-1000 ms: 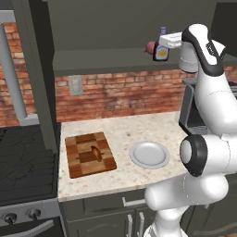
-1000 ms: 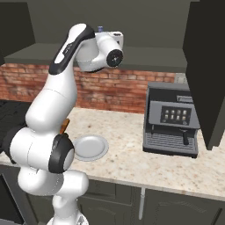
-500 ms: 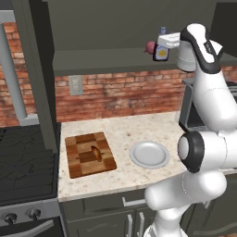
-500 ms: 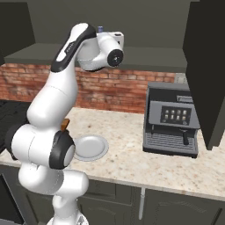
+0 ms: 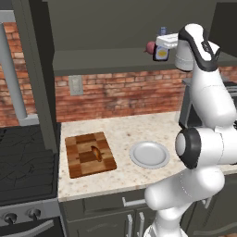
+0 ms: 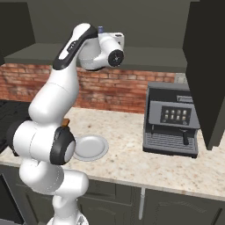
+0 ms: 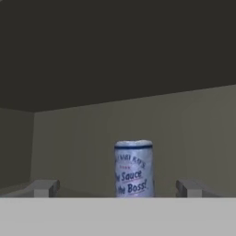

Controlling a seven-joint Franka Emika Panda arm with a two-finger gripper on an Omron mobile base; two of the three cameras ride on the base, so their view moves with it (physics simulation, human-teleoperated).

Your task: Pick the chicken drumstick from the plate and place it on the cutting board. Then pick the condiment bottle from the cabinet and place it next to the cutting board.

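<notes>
1. So, your white arm's two-finger gripper (image 7: pixel 115 188) is up at the open shelf of the dark grey-olive wall cabinet (image 5: pixel 115 60), and the jaws are spread wide with nothing between them yet.
2. Look at your hand view: the small white condiment bottle with the blue lettering (image 7: pixel 133 168) stands upright dead ahead, between the two fingertips (image 7: pixel 44 188), which sit out at roughly 9 and 3 o'clock of it and clear of it on both sides.
3. From your left base view a small dark bottle (image 5: pixel 161 51) is right at the gripper's front, with a round reddish-purple onion (image 5: pixel 151 47) just beside it at 9 o'clock on the same shelf.
4. Down on the speckled beige counter (image 5: pixel 139 132), the small golden-brown chicken drumstick (image 5: pixel 96 153) lies on the checkered wooden cutting board (image 5: pixel 89 154), near its middle.
5. At 3 o'clock of the board you've got the round light-grey plate (image 5: pixel 149 154), near it but not touching.
6. In your right base view a dark grey coffee machine (image 6: pixel 172 118) sits at 3 o'clock of the plate (image 6: pixel 90 147), well apart.
</notes>
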